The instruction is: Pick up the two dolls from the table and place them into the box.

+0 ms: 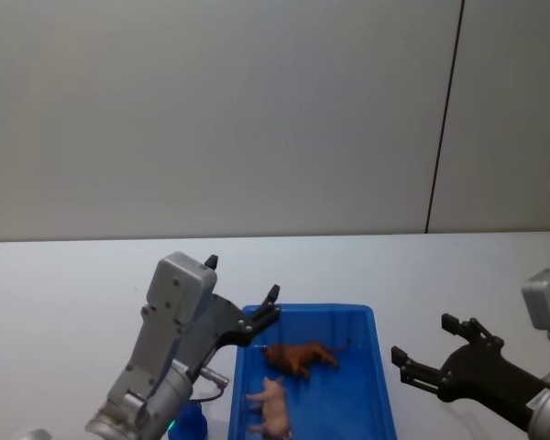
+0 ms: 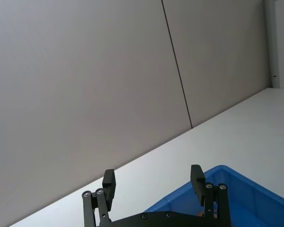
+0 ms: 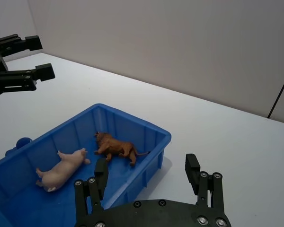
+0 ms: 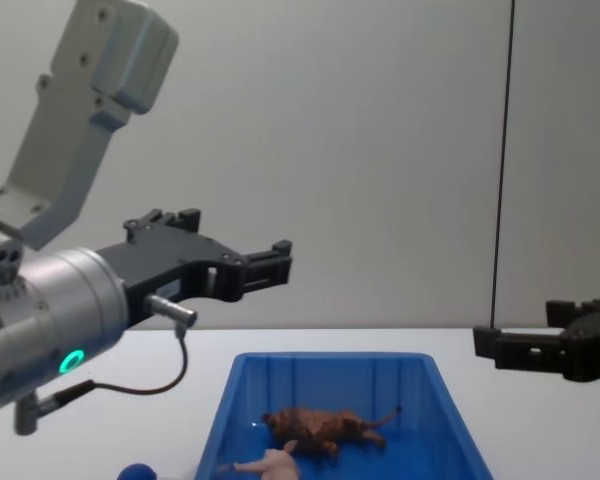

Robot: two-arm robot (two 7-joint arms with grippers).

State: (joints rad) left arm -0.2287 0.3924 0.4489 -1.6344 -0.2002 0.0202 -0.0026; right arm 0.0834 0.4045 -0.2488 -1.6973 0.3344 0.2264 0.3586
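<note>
I have both dolls inside the blue box [image 1: 353,323] on the white table [image 1: 64,293]. The brown lion [image 1: 301,357] lies toward the far end and the pink pig [image 1: 271,406] just nearer; I cannot tell whether they touch. My left gripper [image 1: 243,280] hangs above the box's far left corner, fingers apart and empty. My right gripper [image 1: 423,339] sits to the right of the box, also spread and empty. A small blue ball [image 1: 188,423] lies by the box's left wall.
</note>
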